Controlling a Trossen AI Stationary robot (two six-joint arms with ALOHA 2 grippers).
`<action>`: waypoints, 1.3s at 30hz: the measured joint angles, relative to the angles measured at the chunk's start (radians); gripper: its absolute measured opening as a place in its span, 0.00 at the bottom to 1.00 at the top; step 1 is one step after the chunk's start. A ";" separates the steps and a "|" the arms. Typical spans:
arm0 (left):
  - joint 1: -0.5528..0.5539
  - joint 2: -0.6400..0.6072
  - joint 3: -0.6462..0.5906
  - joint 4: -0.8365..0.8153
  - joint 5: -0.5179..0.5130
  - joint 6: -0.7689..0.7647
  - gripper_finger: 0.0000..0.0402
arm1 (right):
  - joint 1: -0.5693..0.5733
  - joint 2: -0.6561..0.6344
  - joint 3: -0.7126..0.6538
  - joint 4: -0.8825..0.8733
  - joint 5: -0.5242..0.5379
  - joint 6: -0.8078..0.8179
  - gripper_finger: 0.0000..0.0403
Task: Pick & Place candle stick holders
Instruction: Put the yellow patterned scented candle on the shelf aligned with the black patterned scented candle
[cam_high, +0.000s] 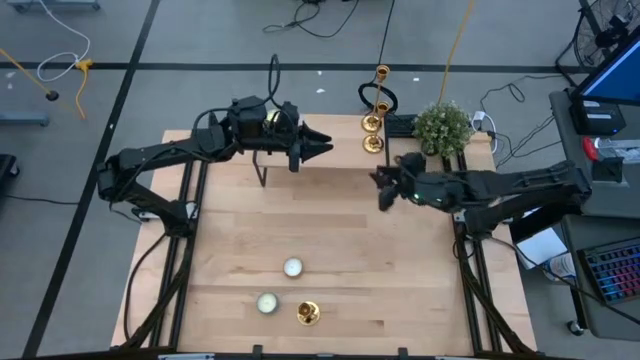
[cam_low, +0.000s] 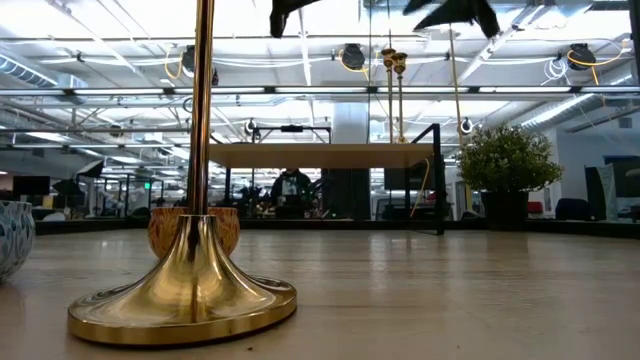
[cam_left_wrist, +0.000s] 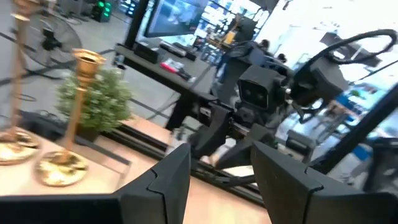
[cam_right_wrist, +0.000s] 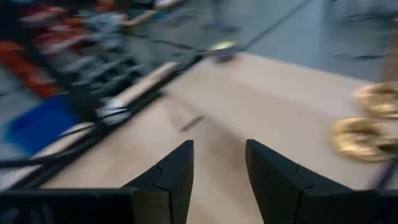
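Two gold candle stick holders (cam_high: 373, 132) stand upright on their round bases at the table's far edge, next to a small plant; the left wrist view shows them too (cam_left_wrist: 65, 163). A third holder (cam_high: 308, 313) stands near the front edge, large in the low view (cam_low: 190, 295). My left gripper (cam_high: 325, 148) hovers open above the far middle of the table, pointing toward the two holders. My right gripper (cam_high: 380, 186) hovers open just nearer than them, pointing toward the table's left. Both have nothing between their fingers (cam_left_wrist: 165, 180) (cam_right_wrist: 168, 177).
A potted plant (cam_high: 442, 126) stands at the far right of the table. Two round candles (cam_high: 292, 267) (cam_high: 267, 302) lie near the front holder. A patterned bowl (cam_low: 12, 238) shows at the low view's left edge. Bare wood lies mid-table.
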 joint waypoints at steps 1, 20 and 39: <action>-0.010 0.000 0.000 0.004 0.000 -0.017 0.44 | 0.022 -0.017 0.000 0.012 -0.028 -0.007 0.36; -0.279 0.000 0.000 0.093 0.001 -0.212 0.44 | 0.510 -0.075 0.000 0.041 -0.109 0.027 0.36; -0.449 0.000 0.000 0.007 0.075 -0.285 0.44 | 0.744 0.185 -0.001 0.039 -0.048 0.227 0.36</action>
